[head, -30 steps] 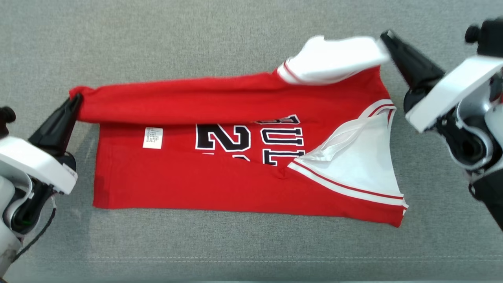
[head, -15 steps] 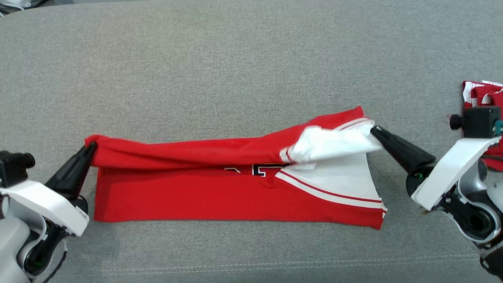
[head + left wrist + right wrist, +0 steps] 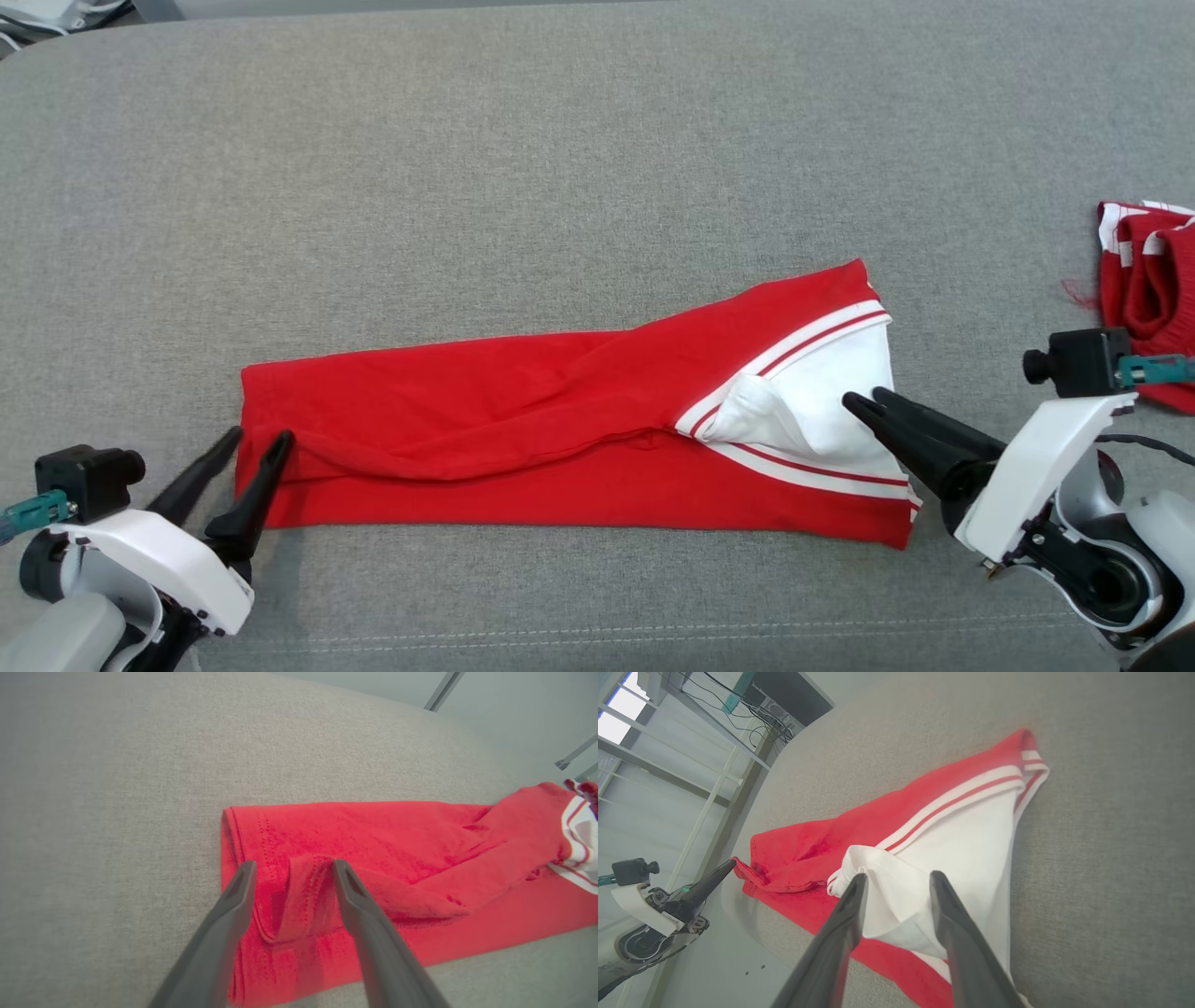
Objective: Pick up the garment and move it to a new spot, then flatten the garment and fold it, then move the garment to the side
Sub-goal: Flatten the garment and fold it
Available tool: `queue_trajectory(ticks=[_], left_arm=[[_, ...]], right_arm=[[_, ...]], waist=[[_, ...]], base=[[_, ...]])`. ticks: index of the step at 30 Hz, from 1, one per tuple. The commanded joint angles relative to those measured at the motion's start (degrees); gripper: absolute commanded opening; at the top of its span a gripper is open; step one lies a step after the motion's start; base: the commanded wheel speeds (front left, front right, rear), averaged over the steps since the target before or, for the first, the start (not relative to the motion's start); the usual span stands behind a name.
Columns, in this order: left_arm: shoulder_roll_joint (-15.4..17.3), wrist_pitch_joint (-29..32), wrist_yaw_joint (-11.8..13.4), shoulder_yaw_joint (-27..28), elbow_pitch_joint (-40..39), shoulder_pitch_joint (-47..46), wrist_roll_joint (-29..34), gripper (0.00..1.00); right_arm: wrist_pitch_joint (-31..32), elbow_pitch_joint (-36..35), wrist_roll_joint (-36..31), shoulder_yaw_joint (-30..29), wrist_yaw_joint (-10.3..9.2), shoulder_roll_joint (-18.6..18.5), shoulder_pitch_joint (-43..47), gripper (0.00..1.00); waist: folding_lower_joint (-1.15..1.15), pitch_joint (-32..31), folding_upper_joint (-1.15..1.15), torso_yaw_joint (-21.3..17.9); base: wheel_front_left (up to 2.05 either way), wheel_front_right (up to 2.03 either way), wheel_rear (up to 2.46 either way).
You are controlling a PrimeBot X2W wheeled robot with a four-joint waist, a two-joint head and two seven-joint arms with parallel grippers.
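two red garments, folded garment (image 3: 523, 420), bunched garment (image 3: 1144, 280); two pincers, left pincer (image 3: 262, 433), right pincer (image 3: 863, 396)

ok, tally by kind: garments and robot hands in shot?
Garments: 2, the folded red jersey and a second red-and-white garment at the head view's right edge.
Robot hands: 2, left hand and right hand.
Total: 4.

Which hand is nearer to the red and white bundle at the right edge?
Right. The right hand is over the white end of the jersey, left of the bundle; the left hand is at its far left end.
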Motion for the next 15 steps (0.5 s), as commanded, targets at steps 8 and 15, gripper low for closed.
queue_trajectory(ticks=[8, 15], left_arm=[[-2.53, -0.35, 0.02, 15.27, 4.46, 2.03, 12.23, 1.0], [-11.02, -0.35, 0.02, 28.86, 1.27, 7.12, 22.2, 1.0]], right_arm=[[-8.09, 1.64, -4.49, -9.31, 0.25, -1.27, 2.71, 1.0], [-12.09, 10.23, -11.34, -13.7, 0.25, 5.79, 4.34, 1.0]], waist=[[0.0, -2.65, 0.0, 1.45], [0.0, -4.03, 0.0, 3.07]], base=[[0.0, 0.0, 0.0], [0.0, 0.0, 0.0]])
